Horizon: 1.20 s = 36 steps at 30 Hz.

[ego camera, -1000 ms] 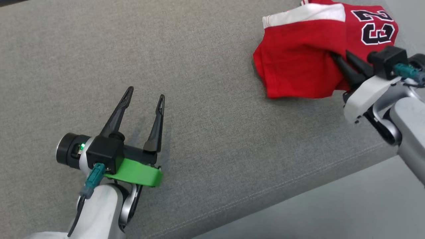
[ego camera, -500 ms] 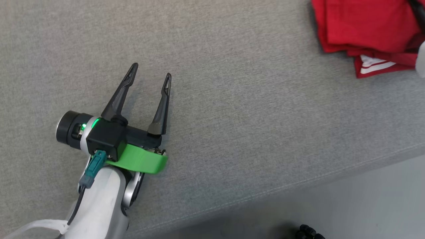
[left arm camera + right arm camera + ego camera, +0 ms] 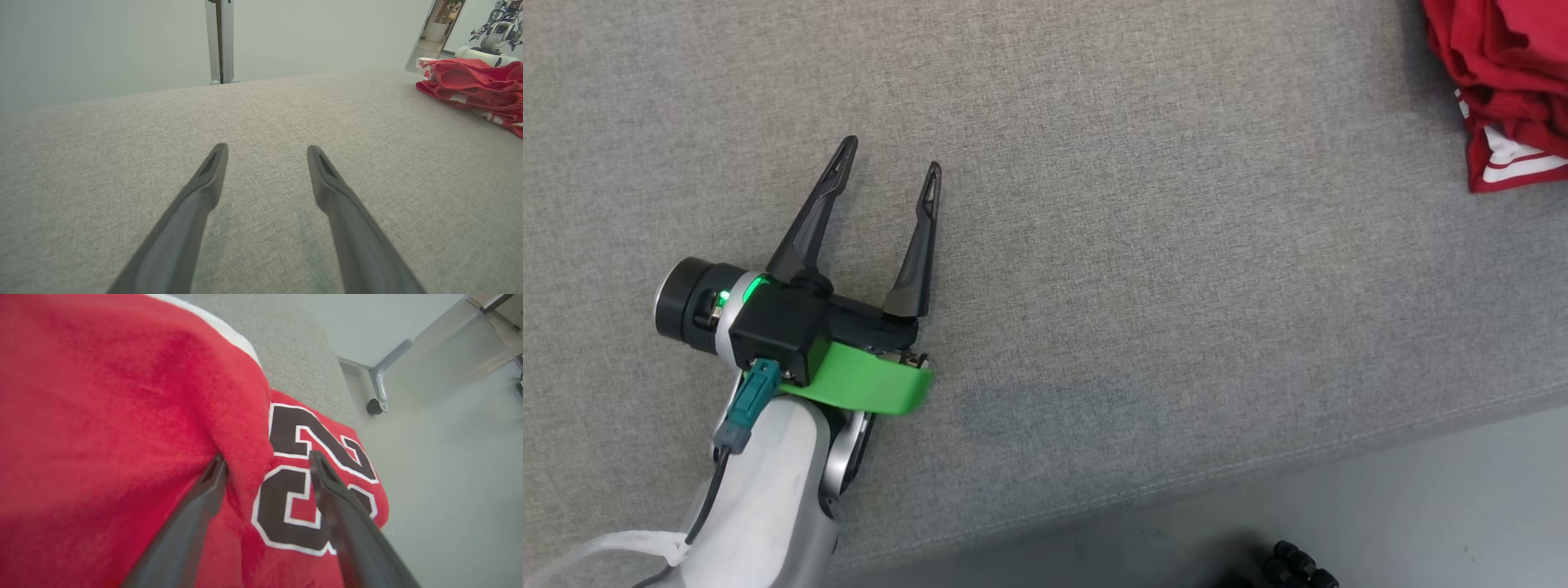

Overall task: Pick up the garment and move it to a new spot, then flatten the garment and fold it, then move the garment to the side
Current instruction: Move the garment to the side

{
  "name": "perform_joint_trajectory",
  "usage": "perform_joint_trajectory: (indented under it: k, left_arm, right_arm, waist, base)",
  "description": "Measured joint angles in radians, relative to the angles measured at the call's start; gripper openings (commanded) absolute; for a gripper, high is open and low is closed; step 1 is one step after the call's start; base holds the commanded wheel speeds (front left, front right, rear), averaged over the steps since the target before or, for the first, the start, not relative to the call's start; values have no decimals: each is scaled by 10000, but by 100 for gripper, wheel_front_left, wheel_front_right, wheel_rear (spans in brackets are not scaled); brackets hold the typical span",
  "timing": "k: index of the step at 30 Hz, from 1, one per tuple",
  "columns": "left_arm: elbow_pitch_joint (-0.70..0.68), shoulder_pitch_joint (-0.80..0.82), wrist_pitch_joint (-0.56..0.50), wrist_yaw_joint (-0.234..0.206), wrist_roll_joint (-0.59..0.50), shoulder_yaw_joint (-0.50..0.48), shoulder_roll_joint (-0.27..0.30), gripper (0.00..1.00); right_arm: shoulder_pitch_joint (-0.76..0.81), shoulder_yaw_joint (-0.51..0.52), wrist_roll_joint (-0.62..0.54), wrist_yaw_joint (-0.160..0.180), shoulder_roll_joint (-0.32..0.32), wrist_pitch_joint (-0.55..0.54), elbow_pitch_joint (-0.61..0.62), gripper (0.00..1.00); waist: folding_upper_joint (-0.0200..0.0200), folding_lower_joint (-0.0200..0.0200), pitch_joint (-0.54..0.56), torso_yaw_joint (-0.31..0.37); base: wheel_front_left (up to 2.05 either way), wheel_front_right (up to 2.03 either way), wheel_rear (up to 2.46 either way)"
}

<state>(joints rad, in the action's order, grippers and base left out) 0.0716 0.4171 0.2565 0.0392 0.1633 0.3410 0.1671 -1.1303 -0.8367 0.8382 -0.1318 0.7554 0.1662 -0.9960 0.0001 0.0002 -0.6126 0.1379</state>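
Note:
The garment is a red jersey with white trim, lying bunched at the far right of the grey cushion. In the left wrist view the garment sits folded at the right. My right gripper is open, its two dark fingers spread over the garment, with a raised red fold between them beside the black number print. My left gripper is open and holds nothing, hovering low over bare cushion well to the left of the jersey; the left gripper shows only grey fabric between its fingers.
The cushion's front seam and edge run diagonally, with pale floor beyond at lower right. A black object lies on the floor. A metal leg with a caster stands past the cushion's end. A white post rises behind.
My right gripper has gone from shut on the jersey to open. The head camera has swung, so the garment now sits at the upper right edge. The left gripper has stayed open.

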Motion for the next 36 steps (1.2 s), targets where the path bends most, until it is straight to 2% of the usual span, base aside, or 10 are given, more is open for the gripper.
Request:
perform_joint_trajectory:
  k: [3, 7, 15, 17, 20, 22, 27, 31, 36]
  left_arm:
    - [77, 2, 8, -13, 6, 12, -27, 100]
    - [182, 1, 13, -15, 46, 13, -81, 100]
    - [464, -388, 46, -142, 211, -140, -199, 100]
    - [470, -590, 48, -221, 255, -236, -194, 100]
    - [487, -980, 58, -307, 330, -424, -146, 100]
    - [460, -1218, 59, -374, 378, -535, -65, 100]
    - [382, -1622, 59, -479, 483, -784, 98, 100]
    - [330, -1894, 59, -579, 600, -899, 196, 100]
    - [274, -2323, -4, -757, 725, -1064, 318, 100]
  right_arm:
    - [-93, 144, -25, 2, -288, 318, -443, 100]
    - [-66, 142, -42, 2, -550, 522, -407, 100]
    - [923, 516, 276, 4, -759, 913, 805, 100]
    - [1342, 1216, 176, 4, -784, 928, 1430, 100]
    - [2276, 2943, -644, 4, -1009, 957, 2717, 100]
    - [3384, 4056, -1381, 6, -1442, 961, 3534, 100]
    - [5963, 6518, -3359, 6, -3009, 961, 5774, 100]
    - [7585, 7237, -4445, 6, -4188, 963, 7212, 100]
    - [8833, 7536, -5210, 6, -5104, 965, 8328, 100]
  waist:
    - [0, 0, 113, 2]
    - [0, -1, 277, -5]
    - [0, -1, 1052, -59]
    - [0, -1, 1326, -73]
    - [-1, -1, 1780, -91]
    - [0, -2, 2097, -104]
    - [0, -2, 2871, -171]
    - [-1, -2, 3448, -267]
    - [0, -2, 4089, -418]
  base:
    - [0, 0, 0]
    - [0, 0, 0]
    - [0, 0, 0]
    - [0, 0, 0]
    - [0, 0, 0]
    - [0, 0, 0]
    - [0, 0, 0]
    - [0, 0, 0]
    - [0, 0, 0]
